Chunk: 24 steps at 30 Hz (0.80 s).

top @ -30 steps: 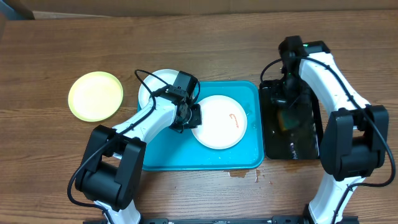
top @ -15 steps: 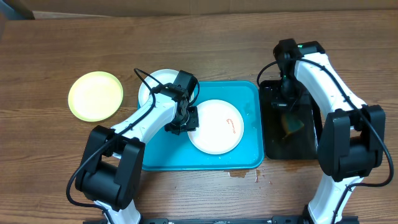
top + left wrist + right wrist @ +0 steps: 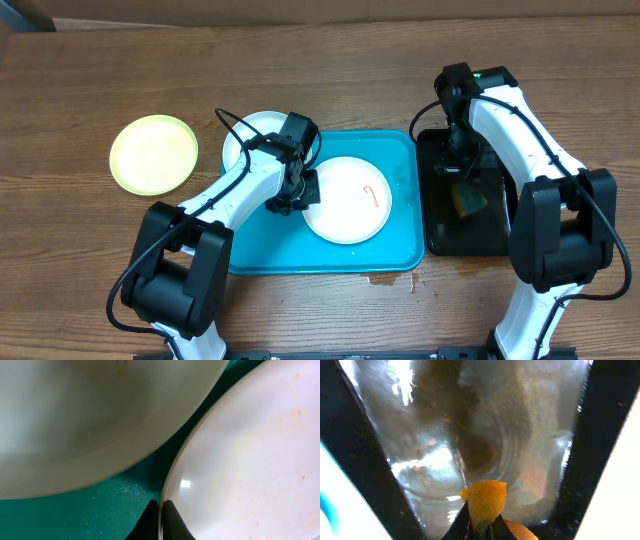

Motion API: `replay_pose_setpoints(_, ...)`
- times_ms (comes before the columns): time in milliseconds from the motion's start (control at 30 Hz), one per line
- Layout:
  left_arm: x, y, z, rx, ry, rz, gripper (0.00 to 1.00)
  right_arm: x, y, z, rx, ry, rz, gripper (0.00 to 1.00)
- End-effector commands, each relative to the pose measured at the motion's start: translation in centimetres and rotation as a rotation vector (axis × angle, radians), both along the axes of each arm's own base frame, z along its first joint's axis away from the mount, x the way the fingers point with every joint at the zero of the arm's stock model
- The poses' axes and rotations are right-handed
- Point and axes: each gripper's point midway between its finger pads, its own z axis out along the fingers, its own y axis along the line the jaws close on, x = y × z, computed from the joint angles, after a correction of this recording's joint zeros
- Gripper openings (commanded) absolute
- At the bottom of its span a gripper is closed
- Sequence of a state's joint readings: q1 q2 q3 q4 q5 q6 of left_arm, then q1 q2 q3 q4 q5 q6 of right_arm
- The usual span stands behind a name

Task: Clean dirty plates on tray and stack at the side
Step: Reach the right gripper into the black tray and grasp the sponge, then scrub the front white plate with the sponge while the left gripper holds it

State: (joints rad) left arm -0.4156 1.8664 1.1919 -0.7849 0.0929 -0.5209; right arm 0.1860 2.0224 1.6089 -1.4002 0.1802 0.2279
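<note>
We see the left gripper [image 3: 160, 519] pinched on the rim of the smeared plate [image 3: 350, 200] inside the tray [image 3: 392, 247]. The right gripper [image 3: 479, 527] nips a sponge [image 3: 484, 497] over the black tray [image 3: 495, 235].

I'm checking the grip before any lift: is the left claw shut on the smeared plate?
Shut on the plate. In the left wrist view the left claw pinches its rim, above the tray.

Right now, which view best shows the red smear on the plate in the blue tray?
Overhead: the whole plate and its red smear are visible. Left wrist shows only a close part of the plate; right wrist shows none of it.
</note>
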Motion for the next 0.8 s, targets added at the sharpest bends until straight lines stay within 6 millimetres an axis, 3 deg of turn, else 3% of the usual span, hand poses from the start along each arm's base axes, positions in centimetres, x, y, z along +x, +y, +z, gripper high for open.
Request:
replay_pose_setpoints(0,0.5,-0.3,0.1,0.001,-0.013,-0.004,0.09,0.5,-0.5,1.3,-0.056,-0.038,0.046,0.04)
replay_pose_setpoints(67,0.5,-0.5,0.2,-0.009,-0.009,-0.006,0.24,0.6,-0.2,1.3,-0.054,-0.043,0.053,0.04)
replay_pose_setpoints(200,0.5,-0.5,0.2,-0.010,-0.011,-0.006,0.31,0.7,0.7,1.3,-0.052,-0.054,0.079,0.04)
replay_pose_setpoints(300,0.6,-0.5,0.2,-0.011,-0.013,-0.006,0.16,1.0,1.6,1.2,-0.048,-0.070,0.099,0.04)
replay_pose_setpoints(467,0.6,-0.5,0.2,-0.012,-0.012,-0.006,0.10,1.0,3.3,1.1,-0.020,-0.081,0.132,0.04)
replay_pose_setpoints(533,0.5,-0.6,0.2,-0.016,-0.010,-0.006,0.10,1.0,4.9,0.9,0.038,-0.083,0.139,0.04)
replay_pose_setpoints(700,0.5,-0.6,0.2,-0.018,-0.010,-0.006,0.11,0.6,11.6,0.7,0.288,-0.094,0.176,0.04)
replay_pose_setpoints(767,0.5,-0.6,0.2,-0.018,-0.010,-0.006,0.10,1.0,13.4,0.7,0.314,-0.127,0.186,0.04)
